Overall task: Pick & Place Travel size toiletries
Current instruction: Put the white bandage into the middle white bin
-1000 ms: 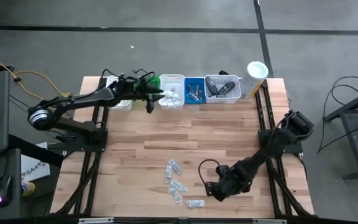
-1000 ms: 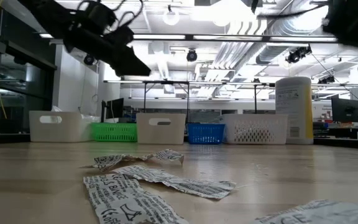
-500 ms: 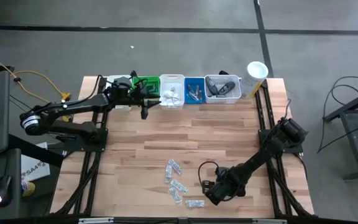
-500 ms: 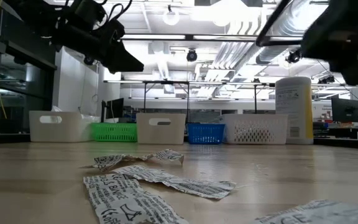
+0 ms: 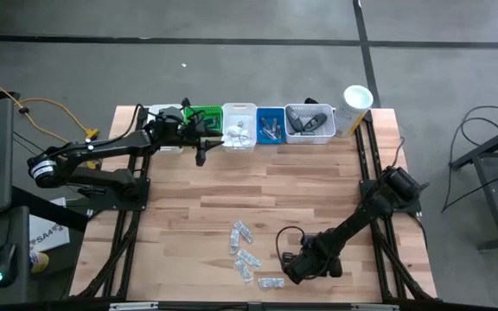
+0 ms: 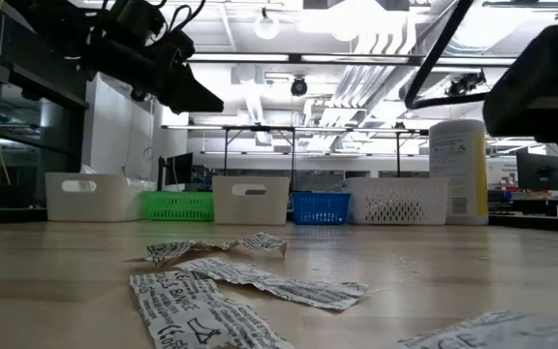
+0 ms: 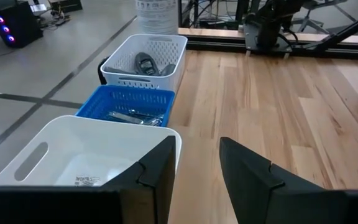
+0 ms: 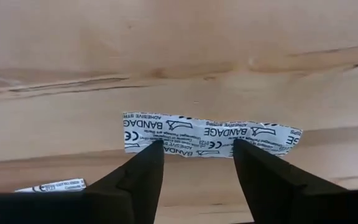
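— Wooden desk (image 5: pixel 258 181): we count five flat paper sachets (image 5: pixel 245 251) near its front edge and five bins (image 5: pixel 239 126) at the back.

— Right end effector (image 8: pixel 194 163), fingers apart, is over one printed sachet (image 8: pixel 210 136). Left end effector (image 7: pixel 194 168) hangs parted, empty, by the white bin (image 7: pixel 92 152).

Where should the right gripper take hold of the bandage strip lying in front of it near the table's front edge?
Grip the bandage strip across its narrow width near the middle, coming straight down from above. It lies flat on the wooden table, long and thin, so only its long edges give a pinch. The right gripper is already over the strip with fingers open, spaced along its length.
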You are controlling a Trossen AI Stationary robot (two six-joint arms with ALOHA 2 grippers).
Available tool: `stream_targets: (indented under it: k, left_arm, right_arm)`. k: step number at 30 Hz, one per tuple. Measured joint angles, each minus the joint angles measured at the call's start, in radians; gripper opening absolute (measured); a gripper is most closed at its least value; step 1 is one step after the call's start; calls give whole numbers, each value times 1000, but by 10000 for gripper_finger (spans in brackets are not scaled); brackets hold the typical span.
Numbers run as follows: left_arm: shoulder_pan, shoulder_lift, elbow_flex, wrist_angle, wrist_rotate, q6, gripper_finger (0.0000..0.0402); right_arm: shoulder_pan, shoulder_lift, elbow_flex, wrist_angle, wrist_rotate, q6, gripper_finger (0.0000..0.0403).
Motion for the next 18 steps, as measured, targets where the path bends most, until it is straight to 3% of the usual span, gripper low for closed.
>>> stream_targets:
  k: [6, 18]
  left_arm:
    - [0, 0, 0, -4, 0, 2, 124]
    - [0, 1, 0, -21, 0, 3, 124]
  right_arm:
    - [0, 52, 5, 15, -70, -4, 157]
    - [-5, 54, 4, 3, -30, -76, 37]
